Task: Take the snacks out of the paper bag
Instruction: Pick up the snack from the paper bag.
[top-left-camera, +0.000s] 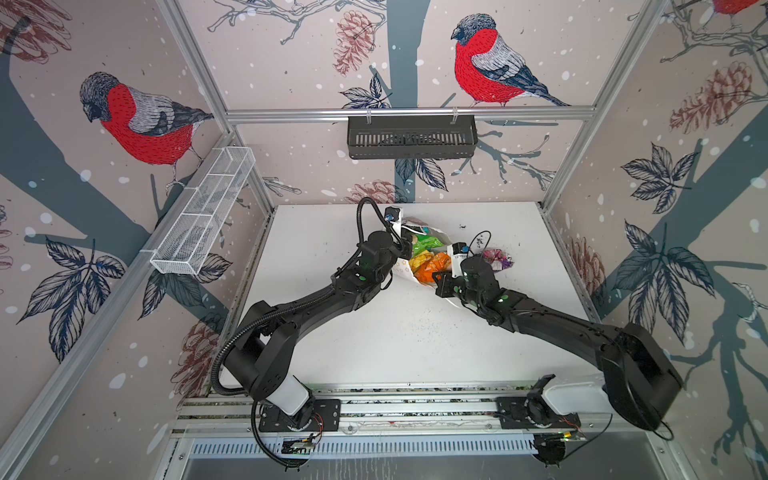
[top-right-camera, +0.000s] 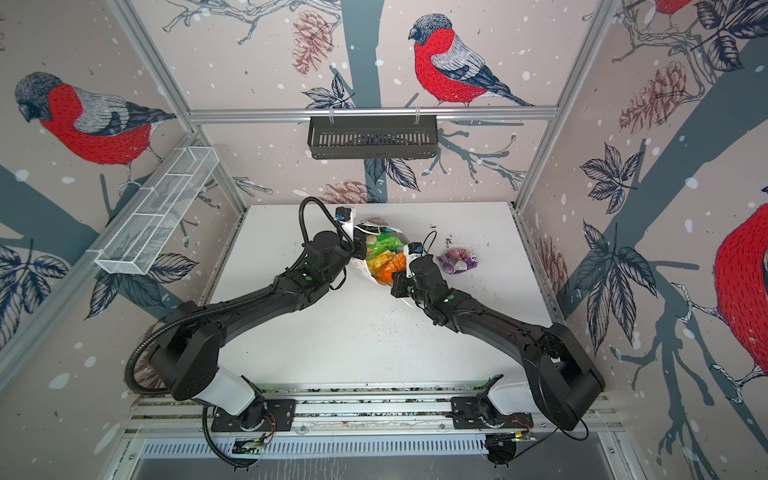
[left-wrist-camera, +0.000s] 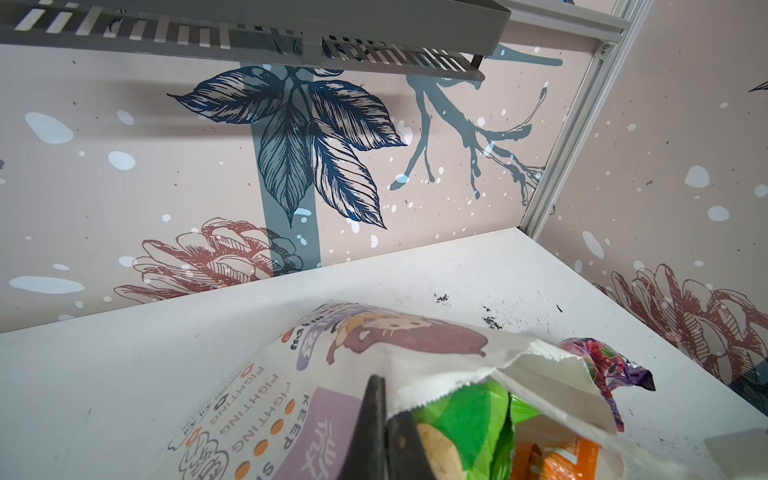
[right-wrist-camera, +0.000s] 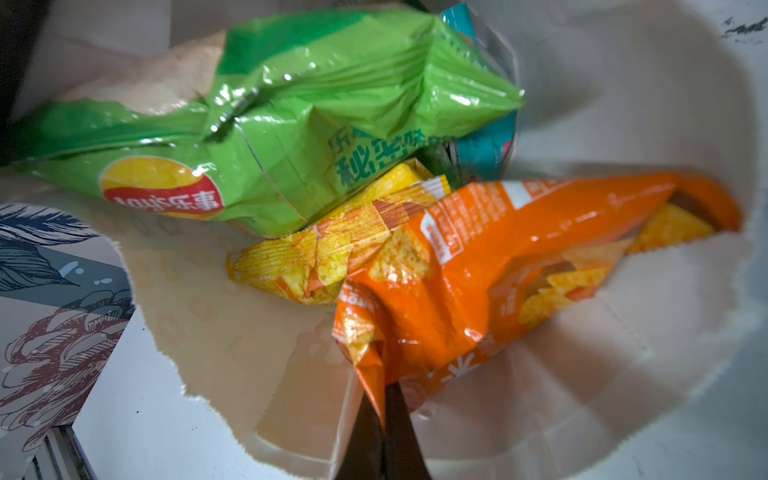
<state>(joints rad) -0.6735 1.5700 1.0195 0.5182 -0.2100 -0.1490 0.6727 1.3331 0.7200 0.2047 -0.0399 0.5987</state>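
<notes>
- Task is early: one snack out, the purple packet (top-left-camera: 496, 258), lying on the white table (top-left-camera: 374, 332) just beside the paper bag (left-wrist-camera: 291, 395), on my right-arm side.
- The paper bag sits toward the back middle of the table, between my two arms, mouth open and facing my right-arm side.
- My left gripper (left-wrist-camera: 384, 415) is clenched on the bag's rim, pinning the mouth open.
- My right gripper (right-wrist-camera: 384, 415) is clamped on a corner of the orange packet (right-wrist-camera: 498, 270); most of that packet is inside the bag, so I judge the pull-out is not yet done.
- Count in the bag, as far as visible: four. One orange packet, one green Lay's bag (right-wrist-camera: 291, 124), one yellow packet (right-wrist-camera: 332, 249), one teal packet (right-wrist-camera: 486, 153), mostly covered.
- Anything under those is hidden; can't count it.
- Totals: one bag, five packets seen, one out, four left at least.
</notes>
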